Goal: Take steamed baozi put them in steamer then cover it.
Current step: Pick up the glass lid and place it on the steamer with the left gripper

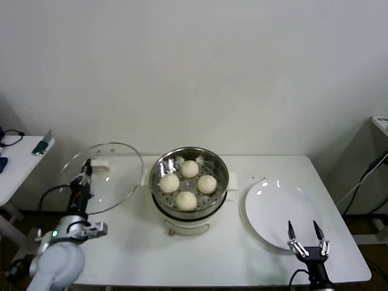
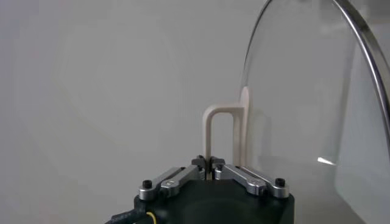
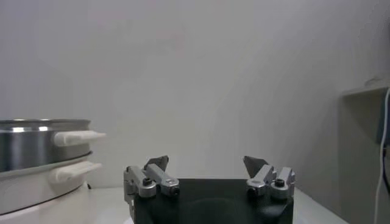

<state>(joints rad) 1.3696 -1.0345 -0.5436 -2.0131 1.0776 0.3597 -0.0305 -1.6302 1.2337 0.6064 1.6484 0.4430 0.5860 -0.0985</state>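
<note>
All four smooth cream-white steamed baozi (image 1: pixel 188 183) sit in the round shiny stainless-steel steamer (image 1: pixel 219 165) at the centre of the white counter (image 1: pixel 133 242). At its nine o'clock, the left claw (image 1: pixel 86 169) is clamped on the white oblong handle (image 2: pixel 223 139) of the round clear glass cover (image 1: pixel 124 176), holding it tilted. Glass is rigid, slippery and likely fragile, so the handle seems the only sound hold. The right claw (image 1: pixel 307 236) spreads wide at four o'clock by the flat white plate (image 1: pixel 270 206).
</note>
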